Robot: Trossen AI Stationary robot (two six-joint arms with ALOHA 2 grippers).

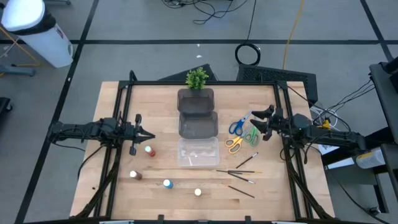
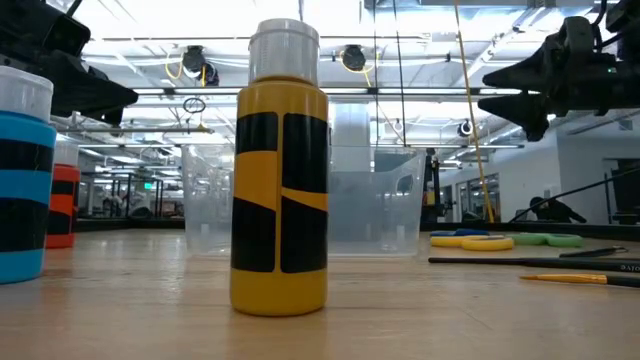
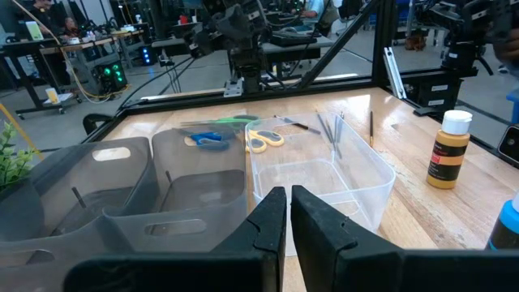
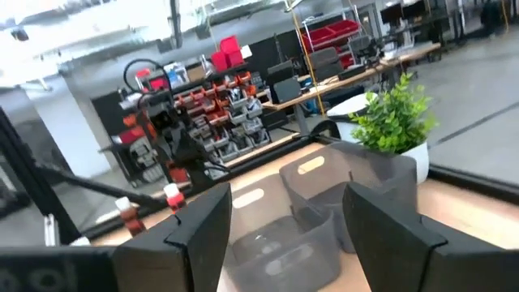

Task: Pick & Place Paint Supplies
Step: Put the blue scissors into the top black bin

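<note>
High view
- Table [image 1: 118, 193]: a wooden top with both arms reaching in from the sides.
- Left gripper [image 1: 149, 135]: hung over the table's left part, fingers pressed together and holding nothing, just above the red bottle [image 1: 149, 150].
- Right gripper [image 1: 254, 121]: hung over the right part beside the scissors, fingers spread wide and empty.
- Bins: two dark bins [image 1: 197, 113] in a line down the middle, with a clear bin [image 1: 198, 152] next to them on the near side.
- Plant [image 1: 197, 78]: stood at the far edge, behind the dark bins.
- Bottles: the red one lay left of the clear bin; a brown bottle [image 1: 134, 175], a blue bottle [image 1: 166, 183] and a pale bottle [image 1: 198, 192] formed a row toward the near edge.
- Scissors: blue scissors [image 1: 237, 126], green scissors [image 1: 251, 137] and yellow scissors [image 1: 234, 144] lay clustered right of the bins.
- Brushes [image 1: 239, 177]: several thin ones lay scattered below the scissors.

Low view
- Yellow-and-black bottle [image 2: 279, 170]: stood upright, close to the camera, in front of the clear bin.
- Scissors and brushes: lay flat at the right.

Left wrist view
- Left fingers [image 3: 272, 215]: nearly touching, nothing between them, with the clear bin ahead.

Right wrist view
- Right fingers [image 4: 203, 227]: wide apart, with the dark bins and the plant beyond.
</note>
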